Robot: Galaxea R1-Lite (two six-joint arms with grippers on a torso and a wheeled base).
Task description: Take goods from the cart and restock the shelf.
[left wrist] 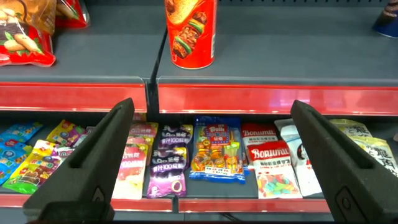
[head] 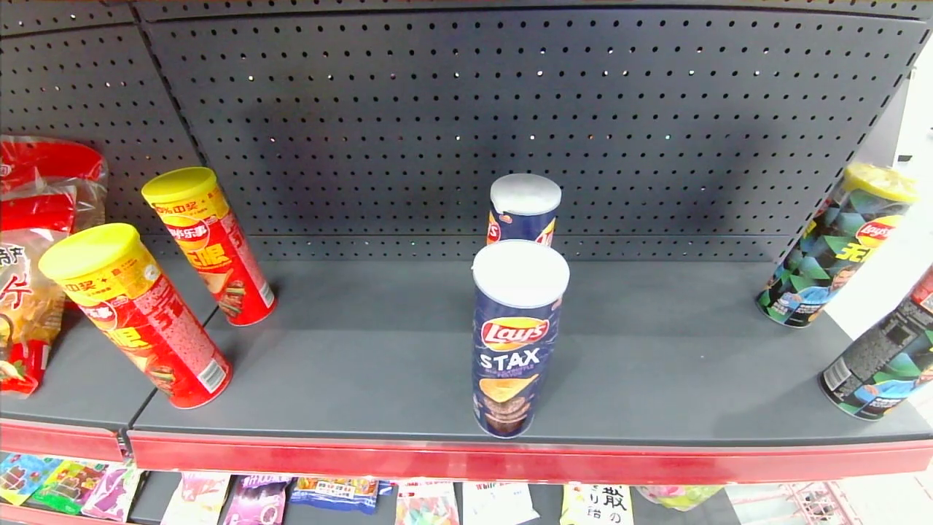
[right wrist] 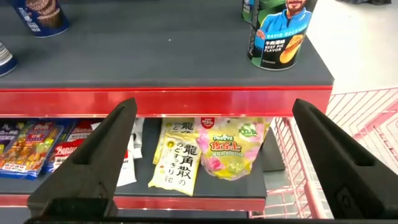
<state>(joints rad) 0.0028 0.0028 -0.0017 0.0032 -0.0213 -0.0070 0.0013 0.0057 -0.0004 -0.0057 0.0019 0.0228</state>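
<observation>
Left gripper [left wrist: 212, 106]: its 2 fingers [left wrist: 93, 162] stand wide apart with nothing between them; it hangs in front of the red front edge of the shelf, at the left part
Right gripper [right wrist: 214, 104]: also spread wide and holding nothing; it hangs before the same red edge, near the right end of the shelf
Cart [right wrist: 357, 124]: pink-red wire frame, low, just beside the right end of the shelf; what lies inside I cannot tell
Shelf [head: 350, 350]: grey board with a red front edge and a perforated dark back wall
Front blue can [head: 519, 343]: upright with a white lid, near the middle of the board, close to the front edge
Rear blue can [head: 523, 211]: upright, directly behind the front one, near the back wall, apart from it
Red cans [head: 138, 313]: 2 with yellow lids on the left part, both upright; 1 near the front edge, the other further back
Dark patterned cans [head: 838, 244]: 2 at the right end, black and green; the rear one has a yellow lid
Snack bags [head: 29, 255]: at the far left of the board, beside the red cans
Lower shelf [left wrist: 249, 204]: under the red edge, with flat packets [left wrist: 216, 149] lying side by side in a row
</observation>
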